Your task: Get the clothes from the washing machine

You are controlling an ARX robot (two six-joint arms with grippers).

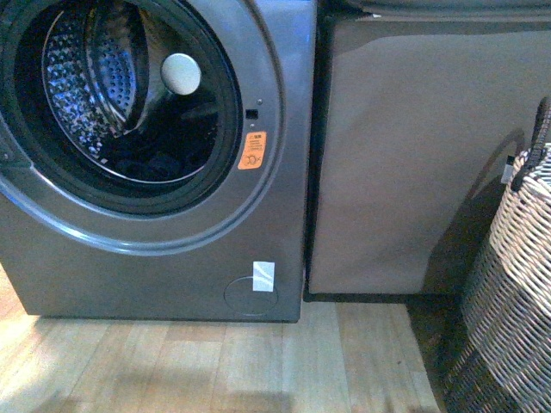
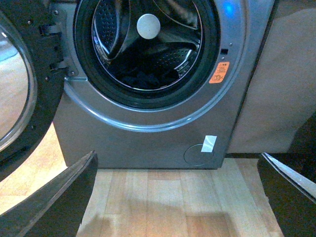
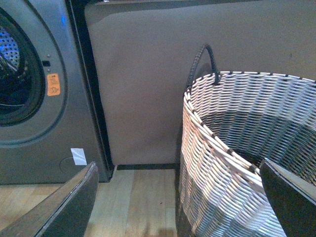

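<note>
Wood floor (image 1: 172,361) fronts the washing machine (image 1: 155,275), door (image 2: 15,98) open for reaching the clothes (image 2: 143,79); both arms' jaws apart, basket (image 3: 222,163) waiting.

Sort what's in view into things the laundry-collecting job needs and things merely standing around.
Belongs to the job:
washing machine
dark clothes lying inside it
wicker basket, probably where they go

Just there:
tan cloth-draped box beside the machine
wooden floor
</note>
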